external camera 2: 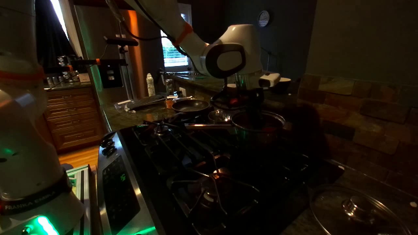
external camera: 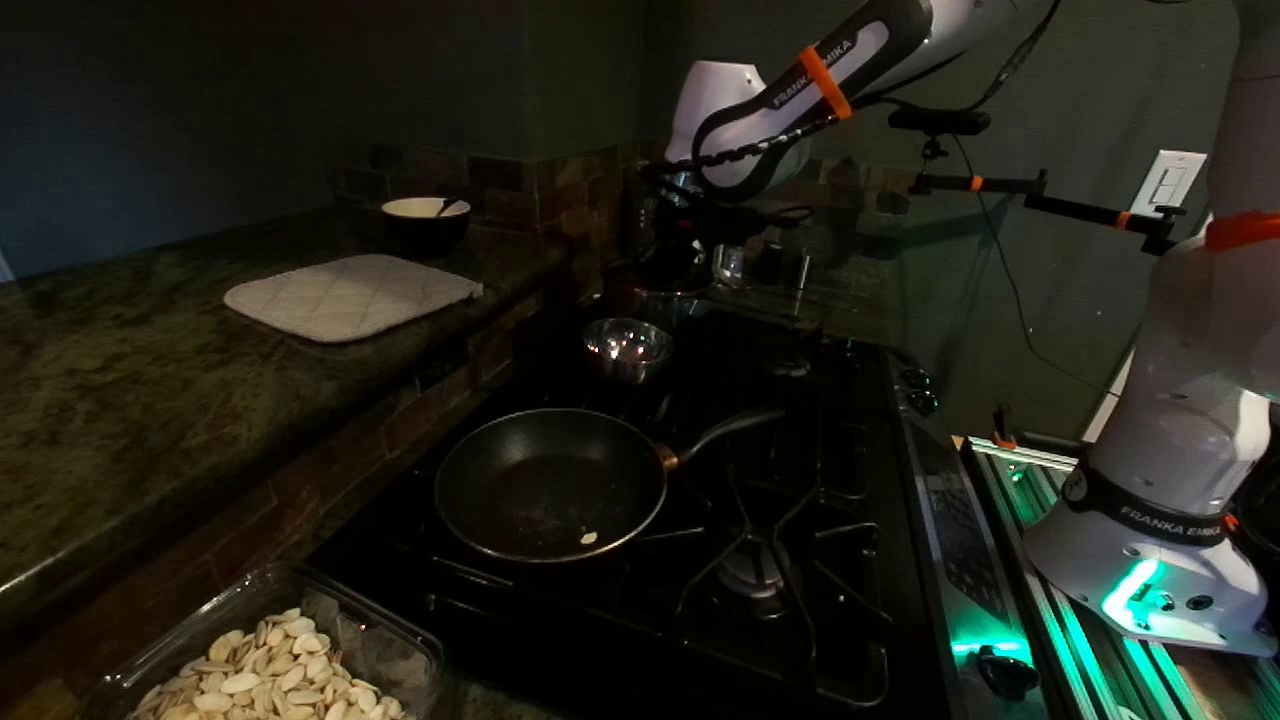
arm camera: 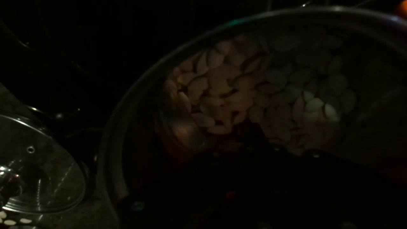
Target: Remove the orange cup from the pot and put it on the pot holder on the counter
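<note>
The silver pot stands on the stove; its rim (external camera 2: 240,130) and long handle show in an exterior view, and its rim (arm camera: 203,38) fills the wrist view. Pale flat beans (arm camera: 222,82) lie in it. My gripper (external camera 2: 257,120) points down with its fingers inside the pot. In the wrist view the fingers (arm camera: 252,133) are a dark shape over the beans, too dark to show whether they are apart or hold anything. I cannot make out the orange cup; it is hidden or lost in the dark. The pale quilted pot holder (external camera: 355,297) lies flat on the raised counter.
A black frying pan (external camera: 550,485) and a shiny silver bowl (external camera: 627,350) stand on the stove near the pot. A dark bowl (external camera: 427,222) stands behind the pot holder. A clear box of beans (external camera: 270,670) is in front. A glass lid (external camera 2: 359,209) lies beside the stove.
</note>
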Motion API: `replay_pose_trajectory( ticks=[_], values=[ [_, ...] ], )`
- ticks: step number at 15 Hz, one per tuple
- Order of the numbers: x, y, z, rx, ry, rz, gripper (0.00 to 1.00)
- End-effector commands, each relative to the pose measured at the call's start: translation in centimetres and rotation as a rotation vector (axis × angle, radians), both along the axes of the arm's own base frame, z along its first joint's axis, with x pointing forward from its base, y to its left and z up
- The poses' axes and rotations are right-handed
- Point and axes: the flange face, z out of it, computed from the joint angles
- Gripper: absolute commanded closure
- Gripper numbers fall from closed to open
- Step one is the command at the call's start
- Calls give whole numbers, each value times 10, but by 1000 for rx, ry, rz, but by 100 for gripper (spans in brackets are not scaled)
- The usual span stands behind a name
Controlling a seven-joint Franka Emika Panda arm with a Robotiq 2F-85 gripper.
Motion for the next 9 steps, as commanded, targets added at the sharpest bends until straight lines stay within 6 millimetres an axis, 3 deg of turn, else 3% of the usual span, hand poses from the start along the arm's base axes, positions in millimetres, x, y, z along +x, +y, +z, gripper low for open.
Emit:
replay_pose_trajectory(
  ticks=[1,5,8,9],
  values=[
    [-13,10,31,-24,23,15,100],
    [-18,11,44,-45,40,16,100],
    [-18,16,40,-24,34,38,100],
    [-17,18,39,-23,34,42,74]
  ],
)
